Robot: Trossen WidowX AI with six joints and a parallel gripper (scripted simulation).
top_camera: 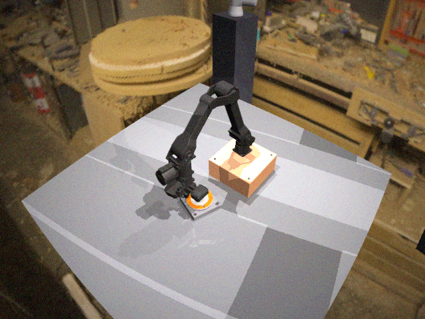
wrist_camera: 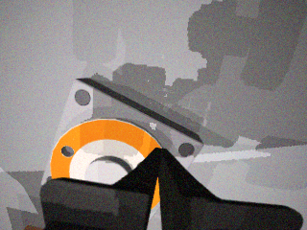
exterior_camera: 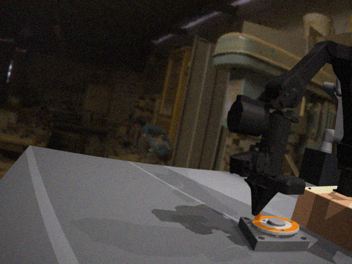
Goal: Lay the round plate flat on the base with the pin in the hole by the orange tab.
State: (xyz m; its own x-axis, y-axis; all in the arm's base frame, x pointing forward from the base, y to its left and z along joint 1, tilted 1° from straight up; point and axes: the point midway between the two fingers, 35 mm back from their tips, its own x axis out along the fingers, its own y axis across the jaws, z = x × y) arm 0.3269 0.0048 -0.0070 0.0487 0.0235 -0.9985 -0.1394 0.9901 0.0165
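- You are looking at a grey table top [top_camera: 291, 260] patterned with lighter and darker bands, with a cluttered workshop around it
- Your black arm [top_camera: 202, 116] rises from a tan wooden mounting block [top_camera: 242, 168] on the table, folds at the elbow and reaches down towards the near-left of the block
- Just beside that block sits the grey square base [exterior_camera: 273, 237], with bolt holes at its corners; in the wrist view you can see two of those holes on the far side
- On the base lies the round plate [exterior_camera: 275, 225], orange round the rim and pale towards the middle, with the grey post [exterior_camera: 276, 220] poking up through its centre
- The plate's orange tab [exterior_camera: 257, 217] stands up at the edge farthest from the block, and in the exterior view the finger tips come down right onto it; you cannot tell whether they press it or only touch
- Your gripper [wrist_camera: 159, 155] has its two fingers drawn together into one point, with nothing between them
- In the wrist view a small hole [wrist_camera: 67, 151] shows in the orange ring on the left
- Whether the plate lies flat or tilted, you cannot tell
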